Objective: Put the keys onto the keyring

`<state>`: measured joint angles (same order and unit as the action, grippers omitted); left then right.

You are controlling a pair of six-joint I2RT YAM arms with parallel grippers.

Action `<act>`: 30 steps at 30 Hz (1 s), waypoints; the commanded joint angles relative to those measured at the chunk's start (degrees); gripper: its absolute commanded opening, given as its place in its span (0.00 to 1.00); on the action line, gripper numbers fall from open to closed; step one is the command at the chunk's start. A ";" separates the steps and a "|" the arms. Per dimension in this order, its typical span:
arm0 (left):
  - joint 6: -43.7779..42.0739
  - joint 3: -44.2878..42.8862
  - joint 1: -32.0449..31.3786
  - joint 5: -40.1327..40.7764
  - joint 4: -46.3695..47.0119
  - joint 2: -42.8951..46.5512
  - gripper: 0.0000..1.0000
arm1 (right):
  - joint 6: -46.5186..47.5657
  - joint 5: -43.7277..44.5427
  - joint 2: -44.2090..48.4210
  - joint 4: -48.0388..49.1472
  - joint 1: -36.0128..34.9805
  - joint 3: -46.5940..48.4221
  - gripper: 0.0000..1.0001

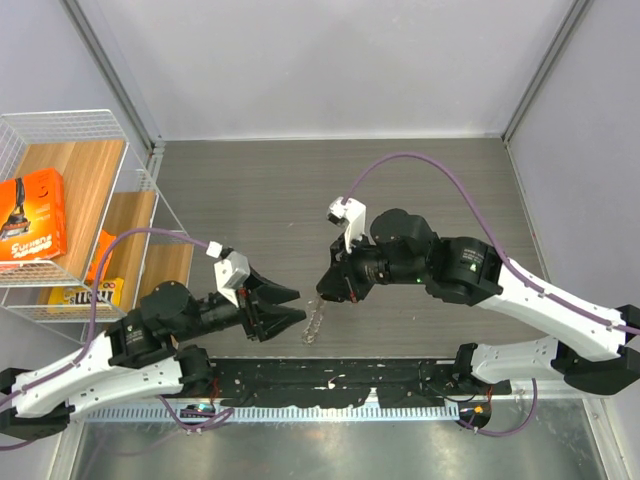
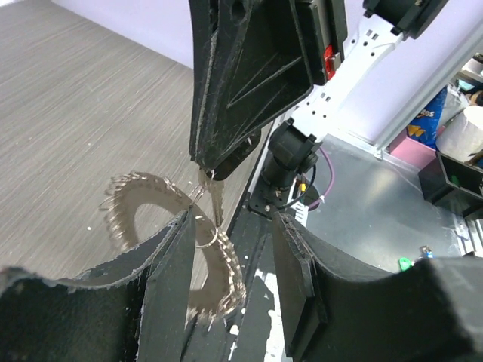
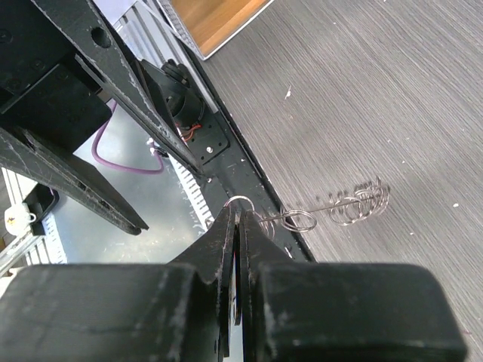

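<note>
The keyring (image 2: pixel 226 280), a thin silvery wire coil, hangs from my right gripper (image 1: pixel 324 292) just above the table's near edge (image 1: pixel 316 326). My right gripper (image 3: pixel 240 215) is shut on a small wire loop (image 3: pixel 240 200) at the top. Linked loops (image 3: pixel 296 220) and a blurred bunch (image 3: pixel 362 204) trail from it. In the left wrist view the right gripper's fingers (image 2: pixel 226 113) come down from above. My left gripper (image 2: pixel 232 264) is open. Its left finger (image 2: pixel 170 286) sits in front of the coil. The key with a dark head is out of view.
A white wire basket (image 1: pixel 70 125) on a wooden shelf holds an orange box (image 1: pixel 30 215) at the far left. A black rail (image 1: pixel 330 380) runs along the near edge. A metal plate (image 1: pixel 330 450) lies below it. Grey walls close the back and sides.
</note>
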<state>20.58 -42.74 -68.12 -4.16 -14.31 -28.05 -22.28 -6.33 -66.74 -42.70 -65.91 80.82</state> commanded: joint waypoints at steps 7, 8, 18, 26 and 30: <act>0.51 -2.17 0.26 -1.99 4.37 -0.42 0.54 | -1.00 -1.67 1.61 2.70 -0.36 6.02 0.06; 0.52 -2.08 0.18 -1.81 4.37 -0.25 0.55 | -1.18 -1.58 1.53 2.88 -0.36 6.45 0.05; 1.75 -4.36 0.18 -2.69 5.87 -0.25 0.58 | -5.23 -0.70 0.74 6.66 -1.15 7.34 0.06; -1.94 -4.28 0.18 -0.31 8.41 -0.86 0.60 | -5.58 -6.23 -0.41 7.45 -1.77 8.74 0.05; -3.00 -4.10 0.26 -1.90 10.70 -2.09 0.61 | -6.19 -8.78 -1.11 8.42 -1.94 9.18 0.06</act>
<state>19.94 -45.95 -68.12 -5.19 -9.45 -28.82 -27.35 -10.96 -67.53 -39.42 -67.40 86.91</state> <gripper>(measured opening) 0.605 0.079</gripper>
